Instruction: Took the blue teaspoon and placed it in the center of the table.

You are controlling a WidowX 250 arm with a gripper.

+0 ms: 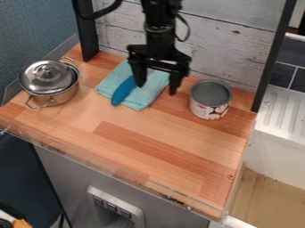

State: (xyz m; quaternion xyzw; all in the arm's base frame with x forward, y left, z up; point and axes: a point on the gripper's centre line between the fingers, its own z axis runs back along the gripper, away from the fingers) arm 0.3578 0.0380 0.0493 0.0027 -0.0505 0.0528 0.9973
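Observation:
The black gripper hangs over the back of the wooden table, its two fingers spread apart. Below it a folded turquoise cloth lies flat on the wood. A blue object, long and narrow like a spoon's part, lies slanted on the cloth's left side. Its upper end is close to the gripper's left finger and partly hidden behind it; whether they touch I cannot tell. The right finger stands over the cloth's right edge.
A steel pot with a lid stands at the table's left edge. An open tin can is on the right, near the white plank wall. Black posts rise at both back corners.

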